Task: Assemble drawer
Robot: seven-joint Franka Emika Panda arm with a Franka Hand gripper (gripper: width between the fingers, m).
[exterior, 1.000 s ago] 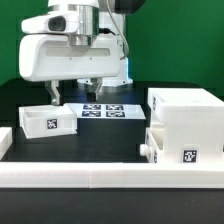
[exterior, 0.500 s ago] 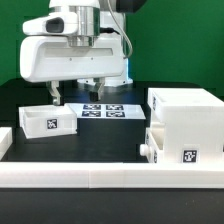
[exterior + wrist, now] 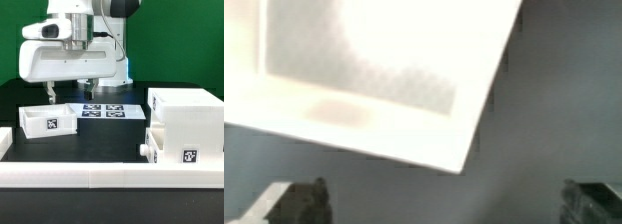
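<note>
The loose white drawer tray (image 3: pixel 47 120) sits on the black table at the exterior view's left, with a square tag on its front. My gripper (image 3: pixel 69 92) hangs open and empty just above its far side, touching nothing. In the wrist view the tray (image 3: pixel 367 70) fills the upper part as a white basin, and my gripper (image 3: pixel 446 205) shows as two dark fingertips (image 3: pixel 295 200) spread wide over bare dark table. The tall white housing (image 3: pixel 185 112) stands at the exterior view's right. A second tray (image 3: pixel 172 148) with a knob (image 3: pixel 143 150) sits in its lower part.
The marker board (image 3: pixel 102 110) lies flat behind the loose tray, near the middle. A long white rail (image 3: pixel 110 180) borders the table's near edge, and a short white piece (image 3: pixel 5 140) stands at the exterior view's far left.
My arm has lowered slightly and shifted a little toward the exterior view's left above the loose tray. The jaws stay open. The parts have not moved.
</note>
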